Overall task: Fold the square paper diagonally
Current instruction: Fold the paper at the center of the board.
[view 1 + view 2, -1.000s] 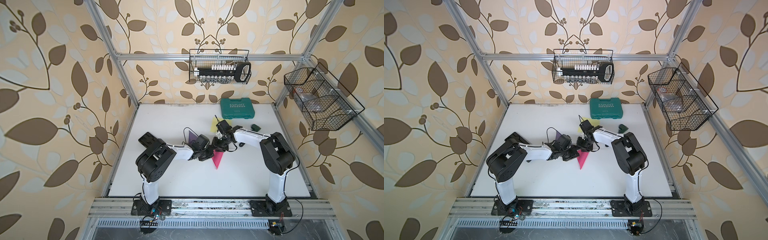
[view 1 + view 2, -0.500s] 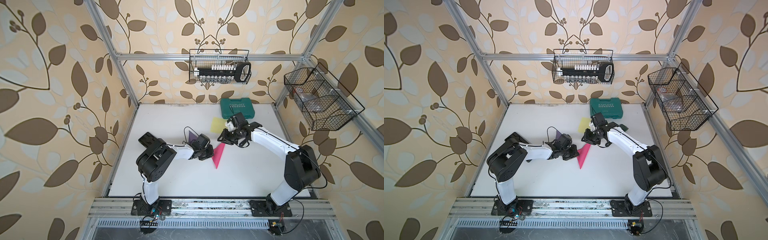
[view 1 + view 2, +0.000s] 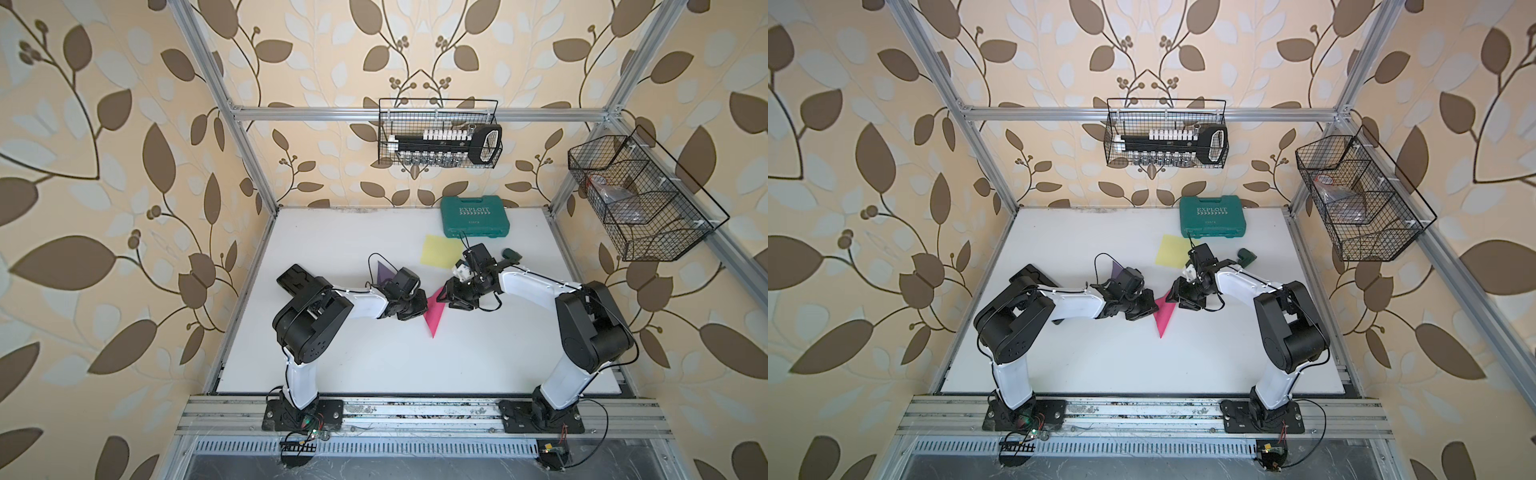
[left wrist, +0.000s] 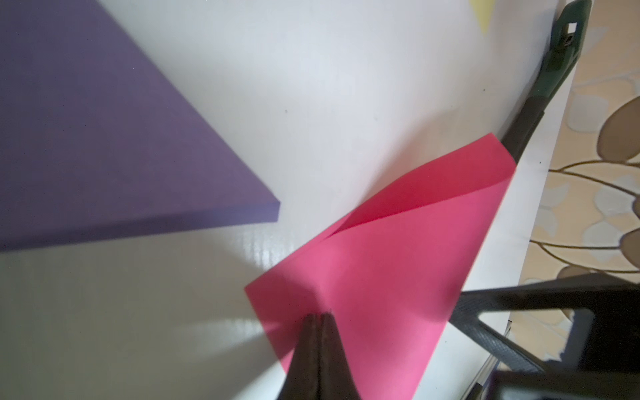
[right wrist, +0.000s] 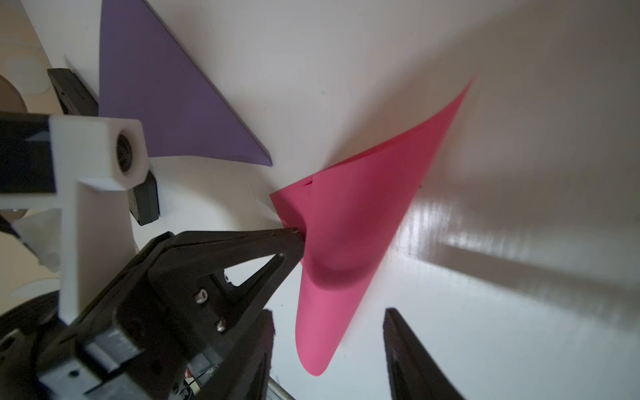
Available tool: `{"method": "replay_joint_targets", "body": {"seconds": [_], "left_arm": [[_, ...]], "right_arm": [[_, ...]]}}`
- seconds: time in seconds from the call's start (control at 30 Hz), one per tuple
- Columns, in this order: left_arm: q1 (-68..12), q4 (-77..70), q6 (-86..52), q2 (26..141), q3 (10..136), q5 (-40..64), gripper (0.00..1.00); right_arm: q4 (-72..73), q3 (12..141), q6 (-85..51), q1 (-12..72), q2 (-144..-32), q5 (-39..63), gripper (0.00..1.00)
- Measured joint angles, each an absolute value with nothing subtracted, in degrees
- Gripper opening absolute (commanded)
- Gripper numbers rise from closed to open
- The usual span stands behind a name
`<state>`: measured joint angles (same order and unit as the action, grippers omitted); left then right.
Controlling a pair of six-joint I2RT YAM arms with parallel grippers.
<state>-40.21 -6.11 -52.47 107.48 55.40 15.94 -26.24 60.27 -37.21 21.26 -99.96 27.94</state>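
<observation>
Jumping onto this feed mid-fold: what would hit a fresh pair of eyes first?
The bright pink paper, folded into a puffy, uncreased triangle mid-table. The left gripper, shut, presses its tips near one corner, while the right gripper stands open at the rounded fold. Farther back lie a purple triangle and a flat yellow paper square.

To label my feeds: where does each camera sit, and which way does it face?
Top views: high in front, facing down at the table; left arm, right arm show whole.
Left wrist: behind the shut left tool, facing the pink paper it touches.
Right wrist: behind the open right tool, facing that paper.
Shared: both wrist views show the purple triangle.
</observation>
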Motion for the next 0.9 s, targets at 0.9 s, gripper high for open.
{"method": "replay_joint_targets", "body": {"seconds": [0.9], "left_arm": [[-40.18, -6.02, -51.92, 107.53, 55.53, 16.27, 0.0]], "right_arm": [[-23.9, 60.25, -38.87, 23.57, -104.66, 24.99, 0.37]]}}
